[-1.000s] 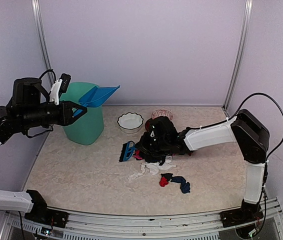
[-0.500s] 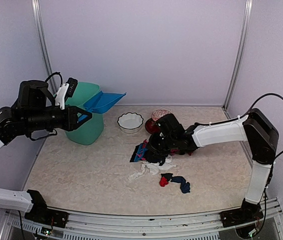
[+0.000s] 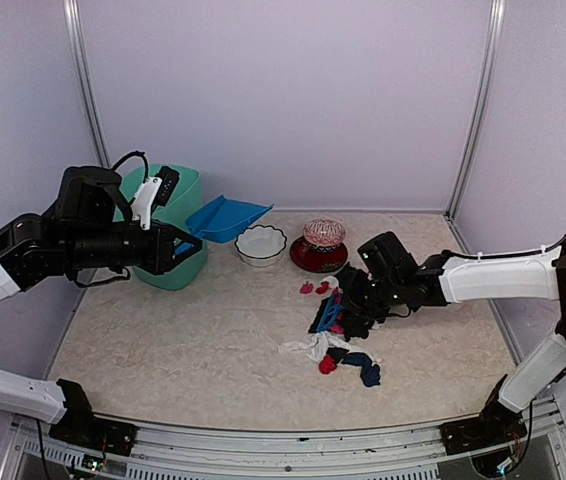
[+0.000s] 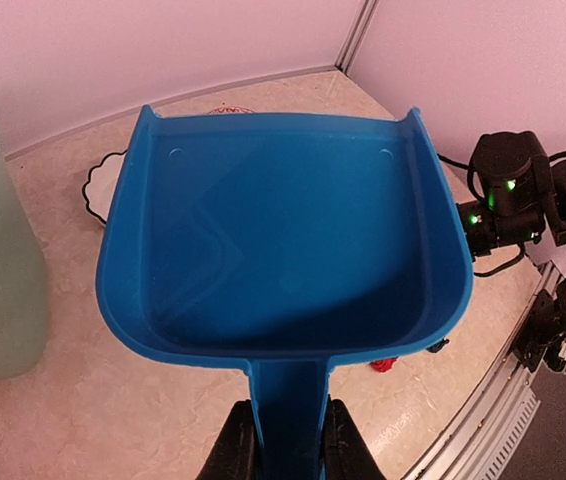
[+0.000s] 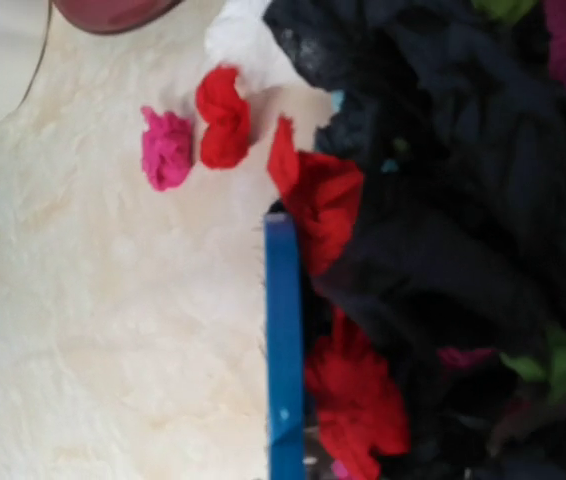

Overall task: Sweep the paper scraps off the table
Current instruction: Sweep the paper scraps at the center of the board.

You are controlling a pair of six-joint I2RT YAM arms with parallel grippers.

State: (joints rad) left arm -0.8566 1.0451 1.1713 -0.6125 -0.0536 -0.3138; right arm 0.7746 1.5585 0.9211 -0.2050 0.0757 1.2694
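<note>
The paper scraps lie right of the middle of the table [image 3: 163, 340]: a pink and a red wad [image 3: 313, 288], a white strip [image 3: 308, 347], and a red [image 3: 328, 363] and a dark blue one [image 3: 365, 369]. My right gripper [image 3: 347, 303] is shut on the small blue hand brush [image 3: 328, 313], which presses against a mostly black heap [image 5: 443, 220] with red wads [image 5: 353, 400]. Its fingers do not show in the right wrist view, only the brush's blue edge [image 5: 283, 350]. My left gripper [image 4: 288, 440] is shut on the handle of the blue dustpan [image 4: 283, 240], held in the air and empty.
A green bin [image 3: 178, 245] stands at the back left, just behind the dustpan [image 3: 228, 218]. A white scalloped bowl [image 3: 261, 244] and a red plate with a pink-and-white bowl [image 3: 323, 245] sit at the back middle. The metal front rail [image 3: 293, 440] runs along the near edge.
My right arm has swept the brush and the black heap to the right, leaving the pink and red wads behind. My left arm has carried the dustpan right and lower, off the bin.
</note>
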